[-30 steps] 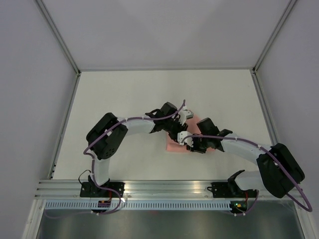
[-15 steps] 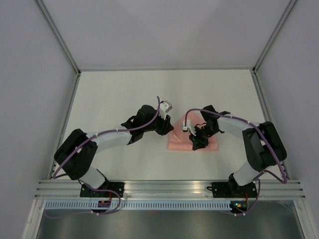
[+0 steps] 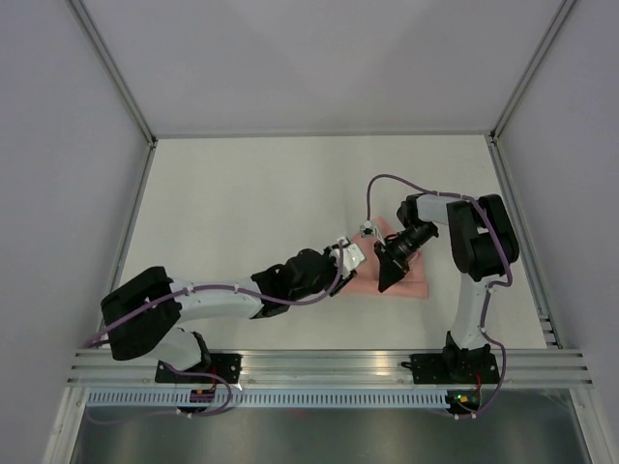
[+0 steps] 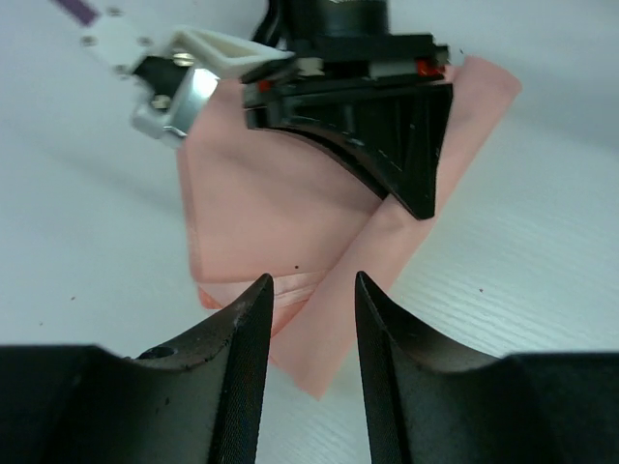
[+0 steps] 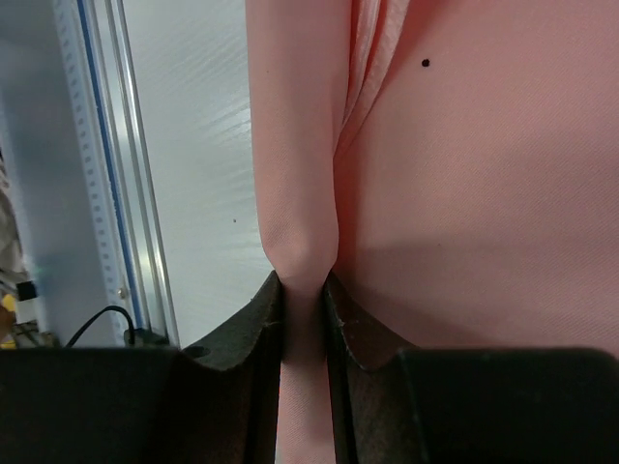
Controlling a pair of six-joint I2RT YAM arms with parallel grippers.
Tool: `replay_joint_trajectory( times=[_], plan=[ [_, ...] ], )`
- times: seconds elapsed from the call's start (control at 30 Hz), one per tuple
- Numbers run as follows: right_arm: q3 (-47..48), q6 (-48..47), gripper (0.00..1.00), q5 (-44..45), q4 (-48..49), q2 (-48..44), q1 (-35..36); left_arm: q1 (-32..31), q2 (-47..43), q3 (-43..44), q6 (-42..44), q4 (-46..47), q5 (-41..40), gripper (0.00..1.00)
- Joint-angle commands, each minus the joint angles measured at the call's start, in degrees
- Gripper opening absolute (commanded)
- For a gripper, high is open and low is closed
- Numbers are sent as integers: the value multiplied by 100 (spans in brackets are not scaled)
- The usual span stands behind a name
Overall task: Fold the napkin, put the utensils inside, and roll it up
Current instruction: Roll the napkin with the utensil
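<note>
Right gripper (image 5: 303,280): pinched tight on a raised fold of the salmon napkin (image 5: 464,193), which lies folded on the table (image 3: 242,193), right of centre. Left gripper (image 4: 309,285): I see jaws partly apart, empty, at the napkin's edge.

The left arm (image 3: 232,300) stretches low from its base at the lower left toward the centre of the top view. There the left gripper (image 4: 311,280) points up and to the right, its fingers apart with an empty gap between them. The right arm (image 3: 479,242) stands upright at the right, then bends back left and down. The right gripper (image 5: 303,280) is pinched tight on a raised fold of the napkin (image 5: 464,193). The two grippers face each other, near but apart.
</note>
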Motion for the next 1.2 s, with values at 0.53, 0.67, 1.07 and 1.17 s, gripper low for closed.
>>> replay_joint_trajectory(
  times=[0.53, 0.67, 1.07, 1.17],
  plan=[
    [454, -387, 15, 359, -388, 846, -155, -1466, 2428, 1116, 2544, 466, -1063, 56],
    [480, -360, 15, 351, -388, 917, -155, -1466, 2701, 1221, 2675, 747, -1142, 56],
    [586, -351, 15, 342, -468, 1049, -164, -1466, 3105, 1265, 2571, 433, -826, 42],
    [577, -351, 15, 342, -459, 1049, -164, -1457, 3167, 1283, 2439, 125, -720, 27]
  ],
)
